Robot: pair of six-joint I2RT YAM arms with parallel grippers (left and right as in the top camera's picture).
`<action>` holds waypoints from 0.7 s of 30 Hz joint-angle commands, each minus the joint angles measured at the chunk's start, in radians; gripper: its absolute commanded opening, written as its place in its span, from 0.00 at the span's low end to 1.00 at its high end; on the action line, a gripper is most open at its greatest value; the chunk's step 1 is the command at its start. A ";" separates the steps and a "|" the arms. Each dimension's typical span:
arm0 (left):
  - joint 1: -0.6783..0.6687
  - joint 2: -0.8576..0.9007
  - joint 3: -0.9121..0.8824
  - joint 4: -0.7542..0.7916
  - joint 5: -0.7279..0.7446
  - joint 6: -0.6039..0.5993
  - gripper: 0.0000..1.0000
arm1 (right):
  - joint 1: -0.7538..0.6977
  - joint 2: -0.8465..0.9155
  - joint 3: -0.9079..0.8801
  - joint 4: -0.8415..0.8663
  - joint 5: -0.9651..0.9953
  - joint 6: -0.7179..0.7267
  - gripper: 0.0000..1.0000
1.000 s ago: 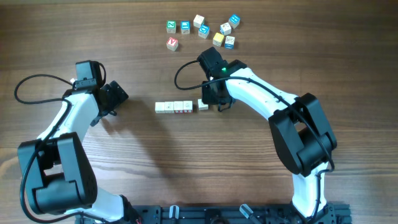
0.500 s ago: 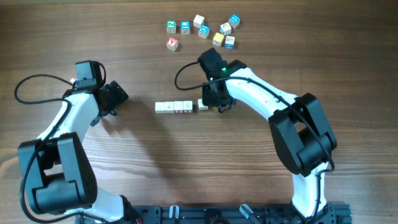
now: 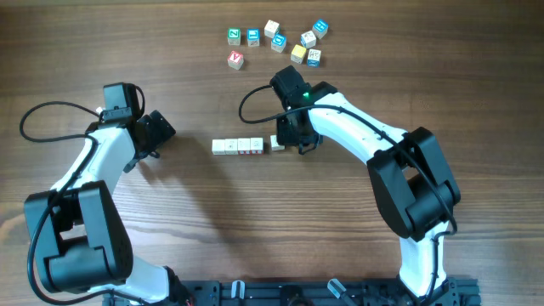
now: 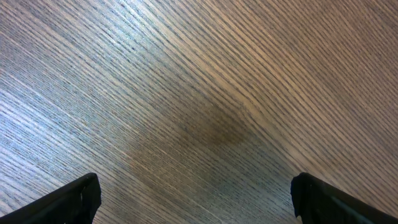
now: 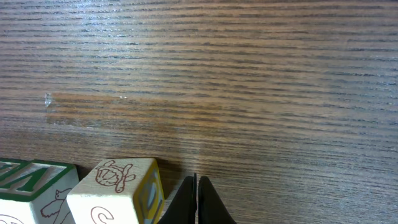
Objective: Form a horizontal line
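The horizontal line (image 3: 238,146) lies mid-table as a row of pale cubes touching side to side. One more pale cube (image 3: 277,144) sits at its right end, a narrow gap away. My right gripper (image 3: 291,144) is shut and empty, down at the table just right of that end cube. In the right wrist view the shut tips (image 5: 196,200) stand beside the end cube (image 5: 118,186), which bears a brown drawing. The green-edged neighbour cube (image 5: 28,186) is at the far left. My left gripper (image 3: 161,129) hangs open over bare wood, well left of the row, its fingers (image 4: 74,199) wide apart.
A loose cluster of several colourful cubes (image 3: 276,41) lies at the back of the table, above the row. A red-faced cube (image 3: 235,59) sits at its near left corner. The right arm's black cable (image 3: 251,100) loops over the table behind the row.
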 commanded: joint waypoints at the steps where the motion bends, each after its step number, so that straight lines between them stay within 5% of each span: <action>1: 0.006 0.005 -0.006 0.003 -0.006 -0.010 1.00 | 0.002 0.002 -0.006 -0.011 -0.018 -0.004 0.04; 21: 0.006 0.005 -0.006 0.003 -0.006 -0.010 1.00 | 0.012 0.002 -0.006 -0.016 -0.115 -0.003 0.04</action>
